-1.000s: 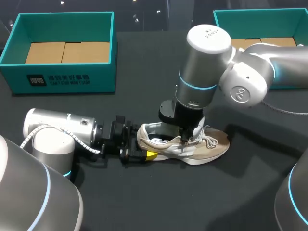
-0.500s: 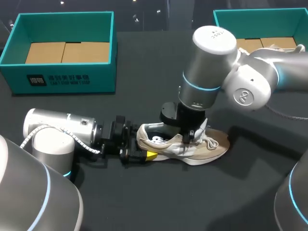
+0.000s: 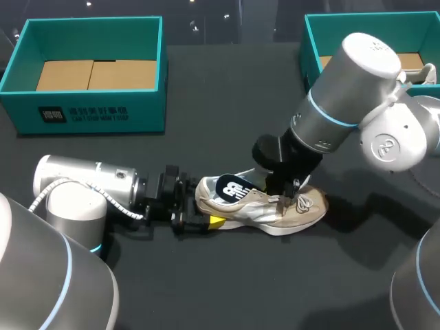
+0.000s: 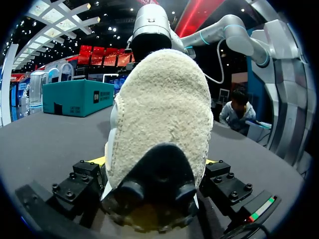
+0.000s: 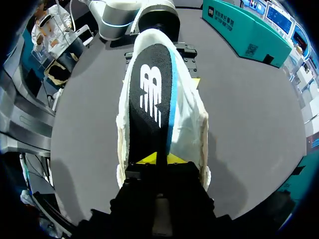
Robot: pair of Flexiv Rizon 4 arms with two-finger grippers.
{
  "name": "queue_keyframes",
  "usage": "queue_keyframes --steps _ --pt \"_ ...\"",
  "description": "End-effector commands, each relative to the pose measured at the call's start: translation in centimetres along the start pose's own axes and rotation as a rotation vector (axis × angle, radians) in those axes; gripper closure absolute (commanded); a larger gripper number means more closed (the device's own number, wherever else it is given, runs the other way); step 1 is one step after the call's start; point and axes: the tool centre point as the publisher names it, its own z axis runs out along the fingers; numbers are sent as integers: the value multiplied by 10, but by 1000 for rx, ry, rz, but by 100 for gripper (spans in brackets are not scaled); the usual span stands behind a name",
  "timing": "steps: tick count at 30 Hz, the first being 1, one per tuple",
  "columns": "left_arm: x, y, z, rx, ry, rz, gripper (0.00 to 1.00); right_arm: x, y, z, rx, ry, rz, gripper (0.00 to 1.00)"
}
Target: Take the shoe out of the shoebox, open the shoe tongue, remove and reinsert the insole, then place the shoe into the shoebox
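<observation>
Fingers of my right gripper are nearly closed, pinching the insole from both sides just above the shoe at its laces. At the shoe's heel, my left gripper is clamped on the heel from two sides, low against the table.

My main worry is that thin pinch. If the insole's front end drags inside the shoe, I judge it could slide out of the yellow tips or buckle. A hard pull might also lift the toe or twist the heel out of the left clamp. The loose laces lie right beside the right gripper and could snag it.

The shoe lies upright on the table, out of both boxes. One shoebox stands well behind its heel and the other well behind its toe. It is a cream runner with a fuzzy heel, a white sole and slack white laces. The black insole is blue-edged with a white logo, and its heel end tilts up out of the collar.
</observation>
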Motion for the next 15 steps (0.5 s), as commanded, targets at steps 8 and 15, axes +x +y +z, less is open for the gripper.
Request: queue_keyframes --steps 8,15 --pt "-1 3 0 -2 -3 0 100 2 23 -31 -151 -14 -154 100" --pt "-1 3 0 -2 -3 0 100 2 61 -32 -113 16 -253 100"
